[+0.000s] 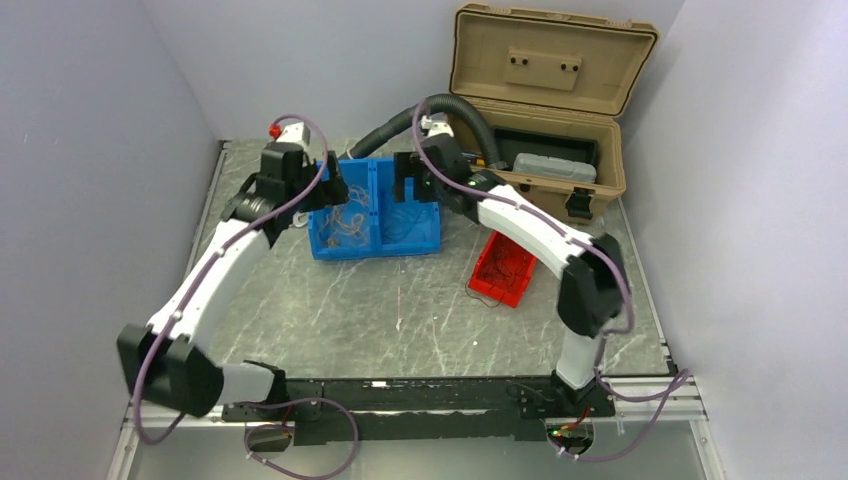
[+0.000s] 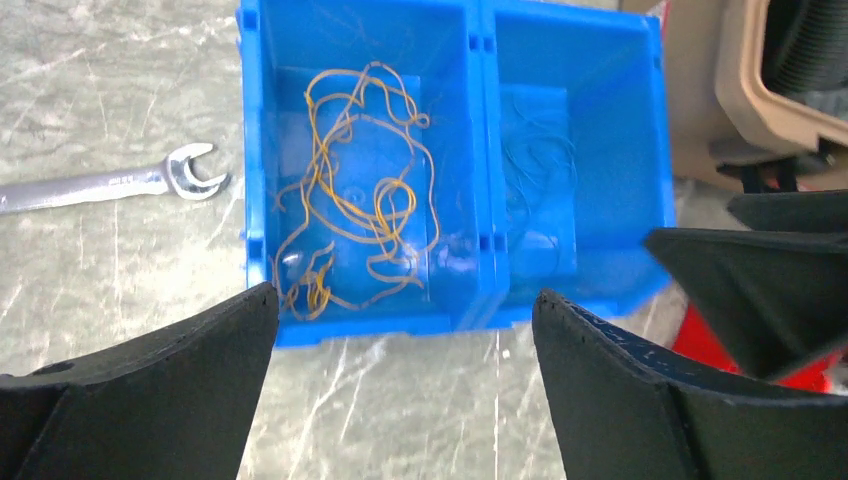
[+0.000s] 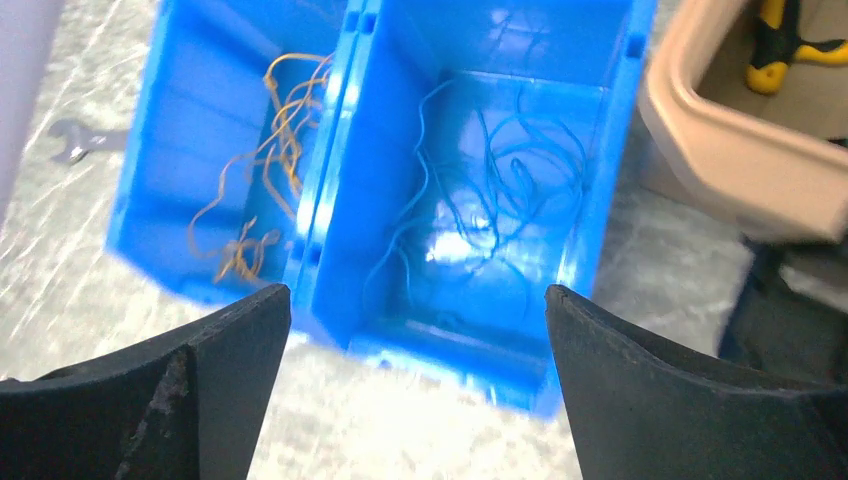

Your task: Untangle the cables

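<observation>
Since the yellow cables (image 2: 350, 190) lie in one compartment of the blue bin (image 2: 255, 150) and the blue cables (image 3: 500, 170) in the other, likely sorted by colour, we see left hand (image 2: 405, 300) and right hand (image 3: 418, 290) both released and empty, moving fast above it.

On the bench (image 1: 380, 310), toward the rear middle, a two-compartment bin (image 1: 375, 247). In its left compartment, one tangle of cables (image 2: 350, 200); in the right, a second tangle (image 3: 490, 190), apart from the first across the divider. Left of the bin, flat on the bench, a wrench (image 2: 110, 183). Right of the bin and nearer, a tray (image 1: 477, 265). Behind the tray, an open case (image 1: 550, 65), with a hose (image 1: 400, 120) arching from it round behind the bin.
</observation>
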Available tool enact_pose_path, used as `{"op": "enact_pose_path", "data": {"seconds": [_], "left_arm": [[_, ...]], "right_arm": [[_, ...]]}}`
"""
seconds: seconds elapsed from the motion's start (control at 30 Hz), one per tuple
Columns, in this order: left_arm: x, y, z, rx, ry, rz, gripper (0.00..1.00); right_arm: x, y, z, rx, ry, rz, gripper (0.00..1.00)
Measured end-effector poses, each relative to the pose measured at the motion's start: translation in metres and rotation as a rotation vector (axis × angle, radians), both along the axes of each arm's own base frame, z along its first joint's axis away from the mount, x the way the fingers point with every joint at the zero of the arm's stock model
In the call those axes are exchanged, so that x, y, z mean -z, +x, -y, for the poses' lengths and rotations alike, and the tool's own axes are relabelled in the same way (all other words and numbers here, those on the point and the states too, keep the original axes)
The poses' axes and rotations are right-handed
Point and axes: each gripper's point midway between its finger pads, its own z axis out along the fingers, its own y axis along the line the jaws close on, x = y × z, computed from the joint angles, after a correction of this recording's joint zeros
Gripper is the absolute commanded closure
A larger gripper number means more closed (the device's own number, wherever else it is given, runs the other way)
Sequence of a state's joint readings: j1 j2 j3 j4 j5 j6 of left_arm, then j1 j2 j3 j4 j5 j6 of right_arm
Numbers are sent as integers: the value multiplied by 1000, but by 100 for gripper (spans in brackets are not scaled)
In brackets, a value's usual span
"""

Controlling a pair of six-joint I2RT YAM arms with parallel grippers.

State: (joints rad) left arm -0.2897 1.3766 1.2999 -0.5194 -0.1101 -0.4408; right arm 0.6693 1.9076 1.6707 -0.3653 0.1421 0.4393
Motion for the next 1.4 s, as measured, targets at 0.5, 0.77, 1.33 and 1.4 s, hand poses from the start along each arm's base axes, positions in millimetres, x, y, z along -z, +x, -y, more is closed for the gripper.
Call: {"op": "enact_pose_path", "data": {"seconds": [0.5, 0.77, 1.33, 1.4], "left_arm": [[40, -116, -21, 33, -118, 146, 1], [104, -142, -28, 25, -132, 154, 1], [136, -152, -38, 12, -99, 199, 1], [135, -151, -39, 13, -97, 203, 1]], "right_arm": [[-53, -144, 145, 42, 114, 252, 0], [22, -185, 205, 208, 104, 247, 0], [56, -202, 251, 378, 159, 401, 2], [55, -201, 251, 380, 161, 404, 2]]}}
